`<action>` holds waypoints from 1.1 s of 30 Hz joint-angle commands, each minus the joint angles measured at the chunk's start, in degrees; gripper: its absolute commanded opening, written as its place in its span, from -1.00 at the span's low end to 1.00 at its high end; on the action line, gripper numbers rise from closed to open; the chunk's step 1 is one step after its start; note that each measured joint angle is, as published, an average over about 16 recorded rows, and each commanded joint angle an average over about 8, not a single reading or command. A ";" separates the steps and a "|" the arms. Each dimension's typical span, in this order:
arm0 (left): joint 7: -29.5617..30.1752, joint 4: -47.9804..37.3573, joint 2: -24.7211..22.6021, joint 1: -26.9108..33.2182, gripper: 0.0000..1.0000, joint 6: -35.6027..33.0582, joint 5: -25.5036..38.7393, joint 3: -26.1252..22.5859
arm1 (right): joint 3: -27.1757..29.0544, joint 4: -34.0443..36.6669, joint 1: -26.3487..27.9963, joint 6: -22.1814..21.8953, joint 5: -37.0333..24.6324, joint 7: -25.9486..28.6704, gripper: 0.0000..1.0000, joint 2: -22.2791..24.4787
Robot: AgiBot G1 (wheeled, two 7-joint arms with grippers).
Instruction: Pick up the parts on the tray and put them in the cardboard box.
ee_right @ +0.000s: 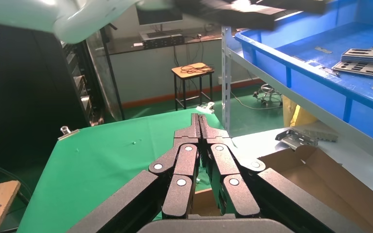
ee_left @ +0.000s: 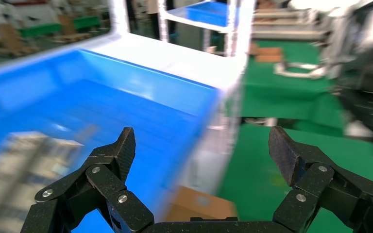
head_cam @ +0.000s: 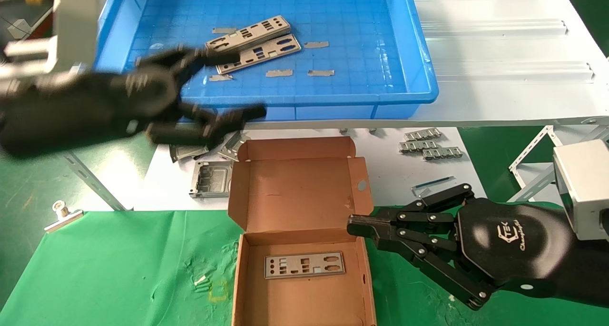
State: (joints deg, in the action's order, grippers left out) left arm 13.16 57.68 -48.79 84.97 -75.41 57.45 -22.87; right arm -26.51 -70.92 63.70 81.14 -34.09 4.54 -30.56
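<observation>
The left gripper (head_cam: 238, 85) is hovering over the tray's (head_cam: 418, 54) near-left rim, its jaws spread wide and holding nothing. Inside the tray, two parts (head_cam: 254, 44) are lying overlapped near the middle of the floor, with small tape strips (head_cam: 316, 44) lying around them. Just in front of the tray, the box (head_cam: 299, 212) is sitting open; one part (head_cam: 304, 265) is lying flat on its floor. The right gripper (head_cam: 354, 226) is resting at the box's right wall, jaws pressed together, empty.

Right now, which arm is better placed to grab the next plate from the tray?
Left. The left gripper is open at the blue tray's near rim, close to the stacked plates; the right gripper is shut beside the cardboard box.
</observation>
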 commanded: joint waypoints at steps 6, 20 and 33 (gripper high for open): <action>-1.49 -13.99 -9.07 14.78 1.00 3.03 10.95 -5.62 | 0.00 0.00 0.00 0.00 0.00 0.00 -1.00 0.00; -1.56 -44.05 -22.02 31.89 1.00 6.99 21.90 -12.09 | 0.00 0.00 0.00 0.00 0.00 0.00 -1.00 0.00; -1.82 -54.05 -26.55 34.27 1.00 20.15 24.61 -13.40 | 0.00 0.00 0.00 0.00 0.00 0.00 -1.00 0.00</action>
State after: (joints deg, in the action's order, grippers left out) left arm 11.71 3.80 -75.19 119.15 -55.83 81.85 -36.16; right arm -26.51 -70.92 63.70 81.14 -34.08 4.54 -30.56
